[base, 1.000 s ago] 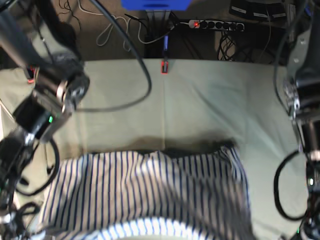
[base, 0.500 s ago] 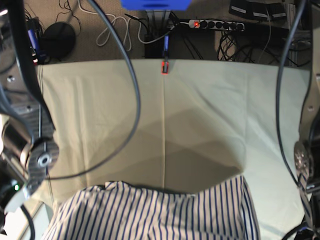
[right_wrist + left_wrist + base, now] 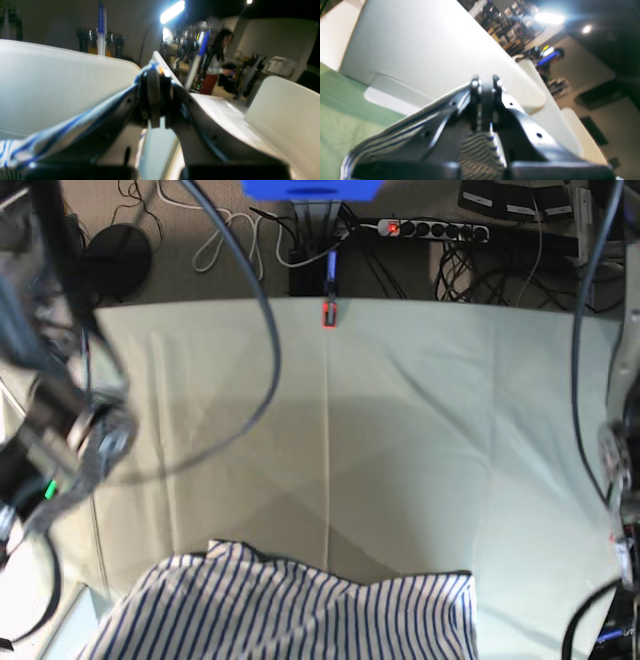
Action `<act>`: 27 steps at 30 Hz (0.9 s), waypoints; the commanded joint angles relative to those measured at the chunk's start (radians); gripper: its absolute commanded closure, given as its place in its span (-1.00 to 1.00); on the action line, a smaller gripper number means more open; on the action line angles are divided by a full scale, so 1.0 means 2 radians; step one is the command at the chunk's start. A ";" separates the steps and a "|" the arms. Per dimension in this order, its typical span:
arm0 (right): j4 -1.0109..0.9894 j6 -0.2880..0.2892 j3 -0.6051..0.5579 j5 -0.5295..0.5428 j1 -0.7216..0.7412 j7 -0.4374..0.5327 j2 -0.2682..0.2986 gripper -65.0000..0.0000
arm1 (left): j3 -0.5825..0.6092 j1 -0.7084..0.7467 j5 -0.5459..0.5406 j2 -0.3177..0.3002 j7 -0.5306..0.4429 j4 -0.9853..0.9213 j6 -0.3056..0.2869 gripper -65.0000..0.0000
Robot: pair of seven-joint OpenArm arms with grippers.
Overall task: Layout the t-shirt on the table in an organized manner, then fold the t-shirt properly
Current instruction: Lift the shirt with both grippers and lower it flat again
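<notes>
The t-shirt, white with thin blue stripes, hangs across the near edge of the table, and its far edge is a little crumpled. In the left wrist view my left gripper is shut on a striped fold of the t-shirt, high above the green table. My right gripper is also shut, and a blue-striped edge of the t-shirt runs taut from its tips. In the base view only the arms show, at the left and right; both grippers are out of frame there.
A red clamp sits at the table's far edge. Behind it lie a power strip and loose cables on the floor. White partition panels and a person show in the wrist views.
The t-shirt's far edge has drawn back toward the near edge of the table, baring more cloth. The arm on the left of the base view has shifted up the frame.
</notes>
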 commanded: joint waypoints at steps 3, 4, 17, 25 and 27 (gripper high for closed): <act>0.062 -0.003 -0.001 0.008 -0.072 0.017 -0.013 1.00 | -0.027 0.044 -0.013 -0.019 -0.014 0.041 -0.002 1.00; 0.079 -0.003 -0.001 0.018 -0.108 0.017 -0.018 1.00 | -0.046 0.076 -0.013 -0.021 -0.014 0.052 -0.002 1.00; 0.150 -0.004 0.001 0.179 -0.495 0.091 -0.025 1.00 | -0.195 0.469 -0.056 -0.006 -0.014 0.175 -0.003 1.00; 0.147 -0.003 0.015 0.223 -0.651 0.162 -0.026 1.00 | -0.250 0.644 -0.076 -0.006 -0.014 0.203 -0.003 1.00; 0.143 -0.001 0.029 0.243 -0.675 0.174 -0.026 1.00 | -0.271 0.678 -0.076 -0.006 -0.014 0.220 -0.003 1.00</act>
